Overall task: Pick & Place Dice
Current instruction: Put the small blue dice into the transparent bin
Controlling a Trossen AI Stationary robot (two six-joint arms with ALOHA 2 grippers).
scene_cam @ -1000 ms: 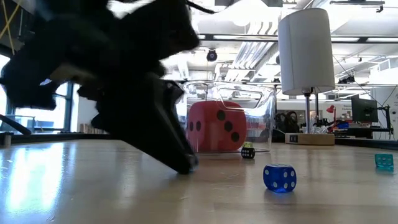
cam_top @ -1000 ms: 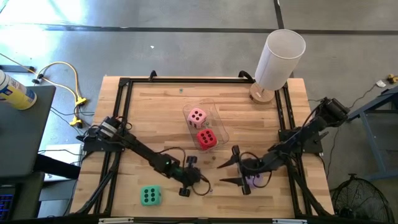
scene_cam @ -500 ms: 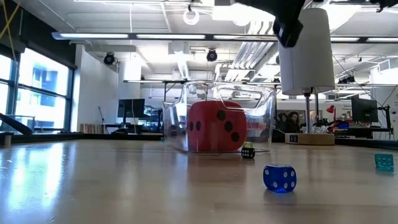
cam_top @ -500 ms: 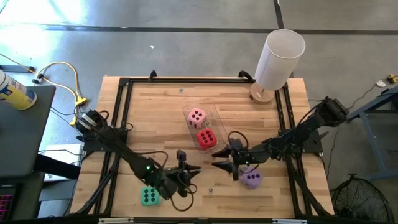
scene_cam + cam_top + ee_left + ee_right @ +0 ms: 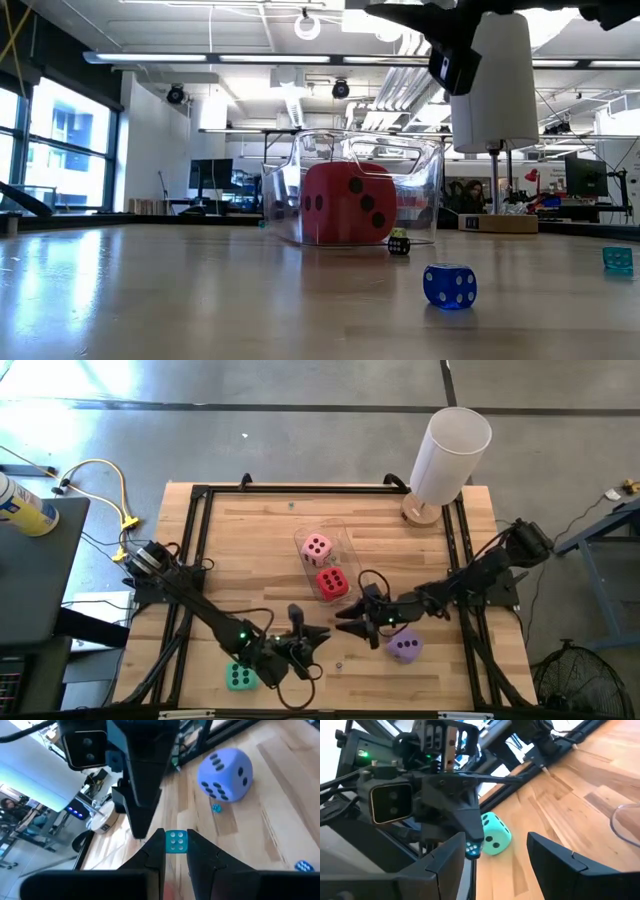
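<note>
Dice: four soft cubes. The pink die [image 5: 317, 546] and the red die [image 5: 332, 583] lie one behind the other inside the clear bin [image 5: 352, 557] near the middle of the tabletop [image 5: 245, 525]. The green die [image 5: 240, 676] and the purple die [image 5: 405, 648] lie on bare wood, outside the bin.
Green die: close to the front edge, on the left half, touching or partly under the left arm's wrist as seen from above.
Purple die: near the front edge on the right half, just beside the right arm and apart from the bin.
Left claw [image 5: 175, 851]: raised over the front middle of the tabletop, between the green and purple dice, fingers pressed together on a small teal die [image 5: 176, 841].
Right claw [image 5: 496, 837]: in the air just in front of the bin, facing the left claw, fingers half open and holding nothing.
Small things: a small blue die [image 5: 450, 286] sits on the wood in front of the bin, and a tiny dark one [image 5: 399, 244] at the bin's foot.
Edges: a black rail [image 5: 190, 560] runs along the sides and back of the tabletop. A white cylinder [image 5: 450, 455] stands at the back right corner.
Open room: the wood is bare behind the bin and to its left. The front middle is crowded, because both claws are near each other there.
</note>
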